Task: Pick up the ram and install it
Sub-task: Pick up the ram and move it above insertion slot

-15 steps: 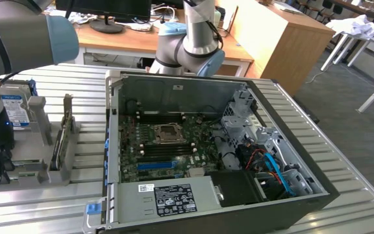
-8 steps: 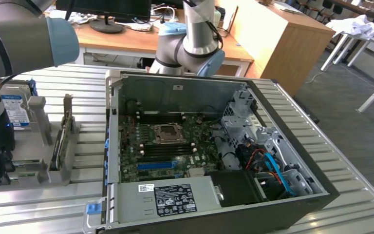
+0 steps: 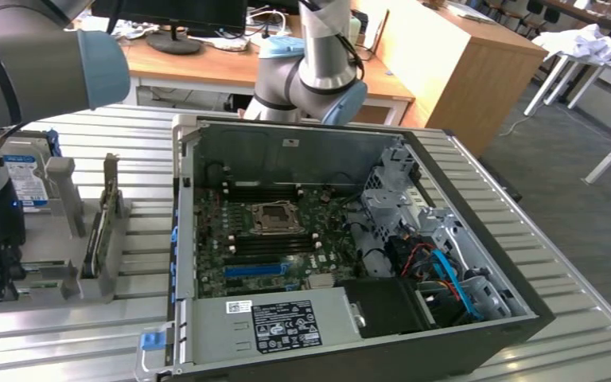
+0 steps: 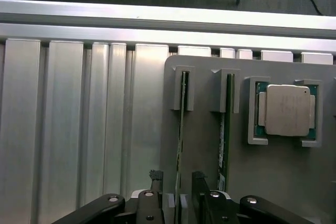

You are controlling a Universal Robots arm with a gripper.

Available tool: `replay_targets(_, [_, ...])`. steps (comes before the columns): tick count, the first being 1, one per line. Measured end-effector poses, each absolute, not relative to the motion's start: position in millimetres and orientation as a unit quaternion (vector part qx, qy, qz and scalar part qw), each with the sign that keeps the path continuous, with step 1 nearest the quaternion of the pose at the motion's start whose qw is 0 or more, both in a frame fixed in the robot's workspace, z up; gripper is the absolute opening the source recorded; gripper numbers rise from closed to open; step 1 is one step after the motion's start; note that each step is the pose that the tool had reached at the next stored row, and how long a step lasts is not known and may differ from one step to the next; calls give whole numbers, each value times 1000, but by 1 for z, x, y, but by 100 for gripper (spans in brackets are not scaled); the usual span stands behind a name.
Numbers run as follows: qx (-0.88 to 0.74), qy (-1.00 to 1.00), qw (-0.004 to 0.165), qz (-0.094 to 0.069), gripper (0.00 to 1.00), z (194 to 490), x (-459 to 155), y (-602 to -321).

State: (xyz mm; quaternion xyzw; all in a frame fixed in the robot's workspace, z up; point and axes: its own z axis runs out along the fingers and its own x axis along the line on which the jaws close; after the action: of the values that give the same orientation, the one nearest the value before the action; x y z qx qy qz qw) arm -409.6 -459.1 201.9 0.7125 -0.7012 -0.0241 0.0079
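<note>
Gripper [image 4: 177, 181] is part open, with its fingers [image 4: 156, 178] on either side of one ram [image 4: 181, 124]; can't tell if they touch it. The ram stands on edge in a grey holder [image 4: 202, 145], a second stick [image 4: 224, 124] is in the next slot just beside it, and a CPU [image 4: 286, 109] sits in its own pocket beyond that. The holder sits on the slatted table [image 3: 125, 334], at the exterior view's left of the open PC case [image 3: 284, 159], with a hard drive [image 3: 25, 179] on its far left.

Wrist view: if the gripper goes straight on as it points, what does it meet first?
Likely the ram, standing on edge in the gray holder. The open gripper is lined up over it, so the stick would pass between the fingers. Depth to the holder's base is unclear.
</note>
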Motion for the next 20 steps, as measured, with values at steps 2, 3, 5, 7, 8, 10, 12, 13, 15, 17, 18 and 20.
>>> replay_targets(2, [713,-701,8,-24,36,202,-410,-459])
replay_targets(3, [713,-701,8,-24,36,202,-410,-459])
replay_targets(5, [713,-701,8,-24,36,200,-409,-459])
replay_targets(7, [713,-701,9,-23,36,199,-410,-459])
replay_targets(8, [713,-701,9,-23,36,199,-410,-459])
replay_targets(10, [713,-701,8,-23,36,199,-410,-459])
replay_targets(12, [713,-701,8,-23,36,199,-410,-459])
replay_targets(13, [713,-701,8,-23,36,199,-410,-459])
replay_targets(15, [713,-701,8,-23,36,199,-410,-459])
replay_targets(17, [713,-701,8,-23,36,199,-410,-459])
replay_targets(18, [713,-701,8,-23,36,199,-410,-459])
replay_targets(20, [713,-701,8,-23,34,199,-410,-459])
